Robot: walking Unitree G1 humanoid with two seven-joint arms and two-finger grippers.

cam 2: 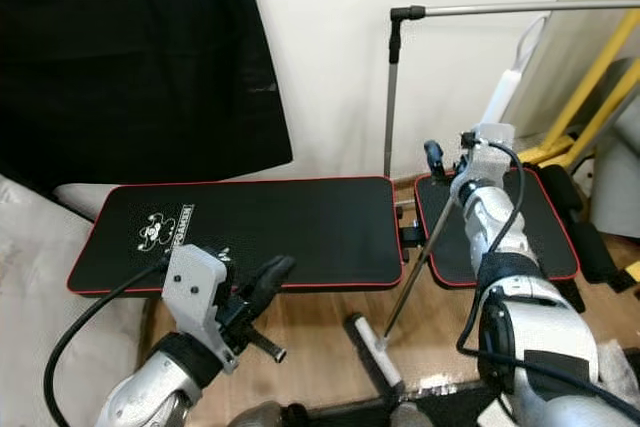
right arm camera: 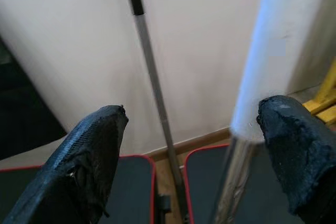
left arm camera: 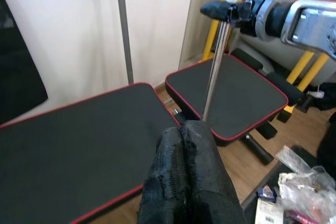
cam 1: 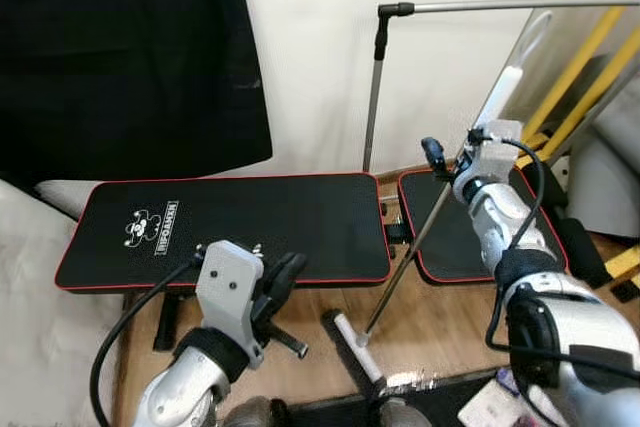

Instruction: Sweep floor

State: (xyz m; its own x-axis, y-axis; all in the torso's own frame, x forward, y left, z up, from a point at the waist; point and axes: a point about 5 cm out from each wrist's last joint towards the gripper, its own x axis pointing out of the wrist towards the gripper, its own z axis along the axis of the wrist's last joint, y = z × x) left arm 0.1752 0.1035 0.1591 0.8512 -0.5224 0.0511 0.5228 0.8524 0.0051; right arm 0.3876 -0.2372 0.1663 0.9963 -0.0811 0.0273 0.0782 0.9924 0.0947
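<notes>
Broom: we see the broom handle [cam 1: 420, 237] standing tilted, its metal shaft running from a pale head on the wooden floor [cam 1: 440, 332] up to a white upper part beside the wall; it crosses in front of the gap between the two black pads.
Broom head: the broom head [cam 1: 358, 342] lies on the floor just in front of the long pad.
Right gripper: our right gripper [right arm camera: 194, 156] is raised at the upper part of the shaft; its two black fingers [right arm camera: 89, 156] stand wide apart, with the handle lying against the inner side of one of them and the other well clear, so it is not clamped.
Left gripper: our left gripper [left arm camera: 184, 177] is low in front of the long pad, its fingers pressed together with nothing between them; it is apart from the broom.
Long pad: a black bench pad with red edging [cam 1: 250, 227] and a small white logo lies flat just before the wall.
Short pad: a second, shorter red-edged pad [cam 1: 455, 237] sits just beside it on our right.
Metal rail: a grey rail on an upright post [cam 1: 375, 97] stands behind the pads against the cream wall.
Dark cloth: a black cloth [cam 1: 130, 57] hangs above the long pad on our left.
Yellow frame: yellow bars [cam 1: 590, 67] lean at the far right.
</notes>
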